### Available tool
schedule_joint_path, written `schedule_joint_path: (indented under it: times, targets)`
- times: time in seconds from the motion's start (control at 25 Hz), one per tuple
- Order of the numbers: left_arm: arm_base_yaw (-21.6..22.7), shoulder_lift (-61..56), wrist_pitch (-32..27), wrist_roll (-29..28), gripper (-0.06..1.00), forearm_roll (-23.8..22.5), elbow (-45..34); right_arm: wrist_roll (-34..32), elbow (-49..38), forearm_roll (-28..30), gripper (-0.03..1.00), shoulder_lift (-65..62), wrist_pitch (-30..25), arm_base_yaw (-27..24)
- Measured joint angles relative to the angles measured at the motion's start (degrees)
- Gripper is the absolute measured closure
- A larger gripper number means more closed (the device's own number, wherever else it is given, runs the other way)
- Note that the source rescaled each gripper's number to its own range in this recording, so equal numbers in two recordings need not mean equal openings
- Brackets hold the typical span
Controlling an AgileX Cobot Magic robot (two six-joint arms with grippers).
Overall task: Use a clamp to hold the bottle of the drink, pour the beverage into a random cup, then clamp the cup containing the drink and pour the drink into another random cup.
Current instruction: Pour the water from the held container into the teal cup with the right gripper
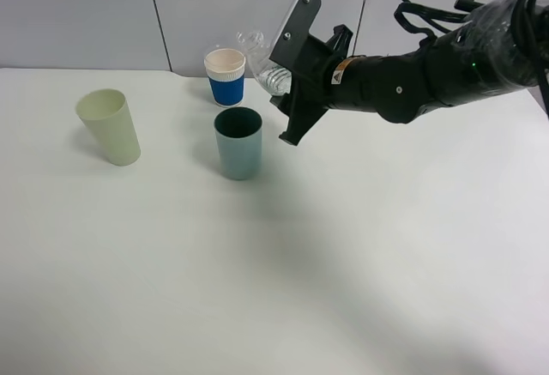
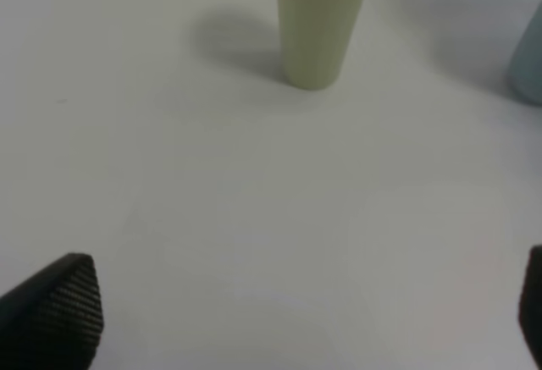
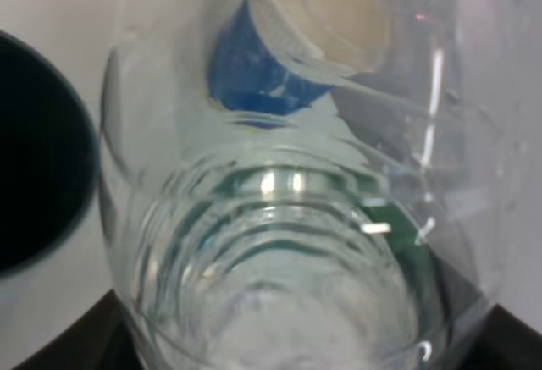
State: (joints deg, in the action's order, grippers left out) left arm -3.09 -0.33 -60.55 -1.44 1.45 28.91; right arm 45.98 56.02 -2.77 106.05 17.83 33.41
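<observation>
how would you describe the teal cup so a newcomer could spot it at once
On the white table, three cups stand at the back left. The teal tumbler stands just in front of the blue-and-cream cup. It is straight-sided with a dark green inside, unlike the pale green tapered cup to its left.

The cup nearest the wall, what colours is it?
That cup is blue with a cream top band, best seen in the exterior high view.

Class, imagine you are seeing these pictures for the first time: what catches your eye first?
The black right end effector dominates the upper right, clamping a clear bottle tilted above the table. Near it stands a teal tumbler, with a blue-and-cream cup behind and a pale green cup off to the left.
</observation>
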Motion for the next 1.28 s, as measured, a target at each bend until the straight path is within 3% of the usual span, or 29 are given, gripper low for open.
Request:
schedule_joint_path:
  times: [0.2,0.32,0.44,0.68,0.8,0.92,1.04,1.28]
  targets:
    - [0.00,0.00,0.00,0.00,-0.06,0.00,0.00,-9.17,0.00,11.11,0.97,0.00,-0.30,0.00]
    - [0.00,0.00,0.00,0.00,-0.06,0.00,0.00,-11.15,0.00,13.06,0.97,0.00,-0.36,0.00]
    - [0.00,0.00,0.00,0.00,-0.06,0.00,0.00,-9.61,0.00,9.80,0.97,0.00,-0.48,0.00]
    - [0.00,0.00,0.00,0.00,-0.06,0.00,0.00,1.21,0.00,-2.57,0.97,0.00,-0.72,0.00]
    - [0.00,0.00,0.00,0.00,-0.06,0.00,0.00,0.32,0.00,-2.08,0.97,0.00,-0.72,0.00]
    - [0.00,0.00,0.00,0.00,-0.06,0.00,0.00,-7.24,0.00,5.17,0.97,0.00,-0.72,-0.50]
    - [0.00,0.00,0.00,0.00,-0.06,0.00,0.00,-21.25,0.06,17.61,0.97,0.00,-0.80,-1.75]
    - [0.00,0.00,0.00,0.00,-0.06,0.00,0.00,-54.93,6.23,51.93,0.97,0.00,-11.03,-2.91]
